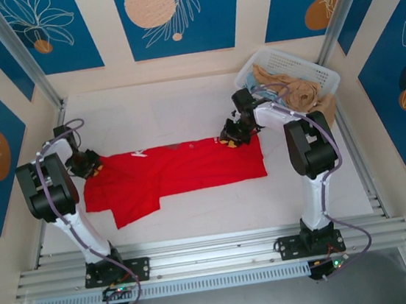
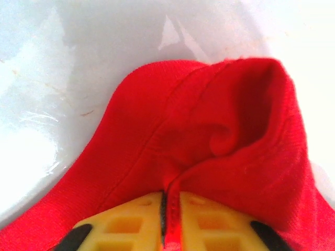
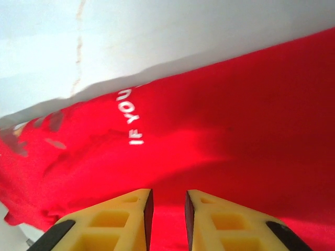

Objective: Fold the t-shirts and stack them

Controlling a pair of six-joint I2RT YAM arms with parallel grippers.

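White table, rumpled half-folded red t-shirt

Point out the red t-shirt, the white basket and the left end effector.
red t-shirt (image 1: 190,170), top external view, middle of cloth.
white basket (image 1: 309,63), top external view, far rim.
left end effector (image 2: 167,209), left wrist view, between its fingertips.

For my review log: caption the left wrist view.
Left hand pinching a bunched fold of bright red cloth t-shirt, white table behind.
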